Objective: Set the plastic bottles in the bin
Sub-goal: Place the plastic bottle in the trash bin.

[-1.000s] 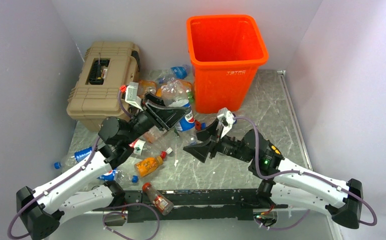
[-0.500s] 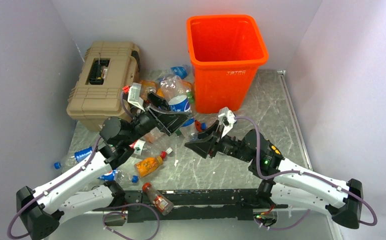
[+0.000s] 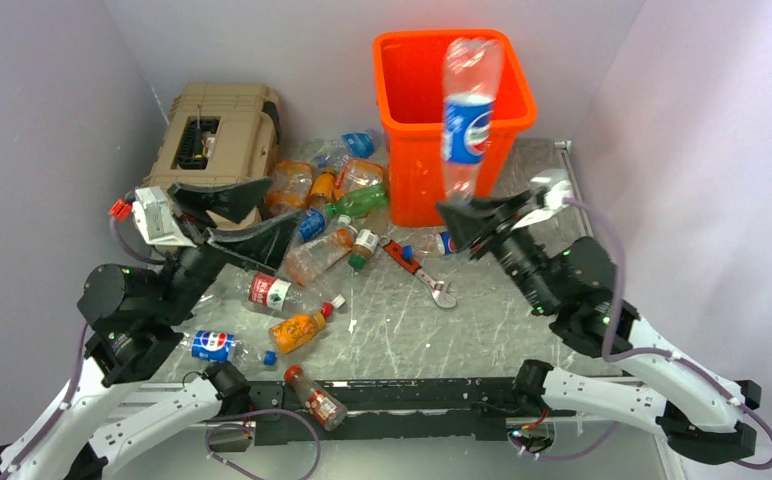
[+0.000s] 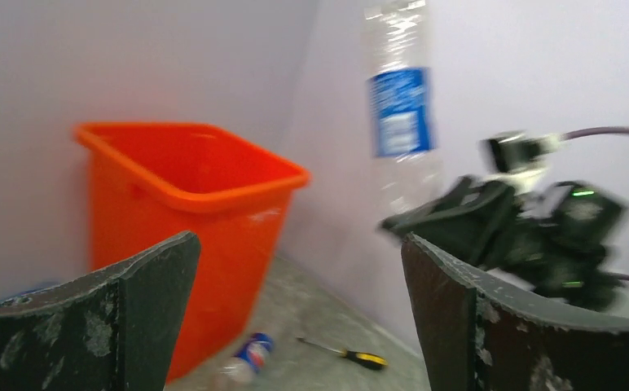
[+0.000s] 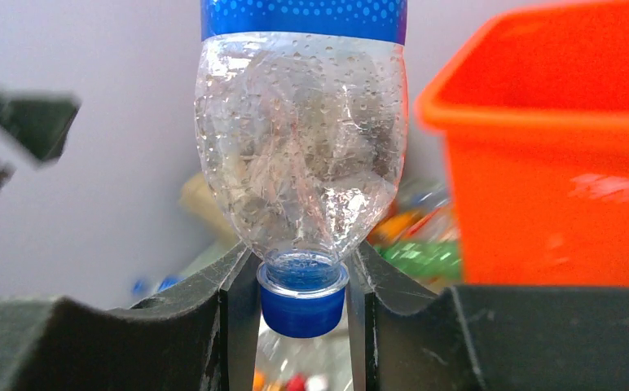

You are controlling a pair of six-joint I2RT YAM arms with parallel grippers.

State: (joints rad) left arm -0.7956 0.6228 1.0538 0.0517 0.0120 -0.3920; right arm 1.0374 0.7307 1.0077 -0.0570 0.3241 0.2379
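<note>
Your right gripper [image 5: 301,297] has its fingers [image 5: 230,326] pinched narrow on the blue cap and neck of a clear bottle [image 5: 299,147], held upside down with its base pointing up. Your left gripper [image 4: 299,309] stands spread wide with nothing between its dark, scuffed, speckled pads [image 4: 140,301].

The bin [image 3: 417,170] is the biggest thing here: square, smooth bright-orange plastic with a rolled rim and small white lettering, standing at the far side of the grey marbled table [image 3: 522,310]. From above, the held bottle, dimpled and blue-labelled, covers part of the bin's mouth. In the left wrist view it rises to the right of the bin, clear of the rim.

Left of the bin sits the tan ribbed toolbox [image 3: 207,135]. Loose bottles [image 3: 332,200] lie between the two and down toward your left arm: clear, orange-tinted and green, several crushed. A red-handled wrench [image 3: 422,275] lies in front of the bin. A small screwdriver [image 4: 344,354] with a yellow-and-black handle shows near the bin's foot, though that view is blurred.
</note>
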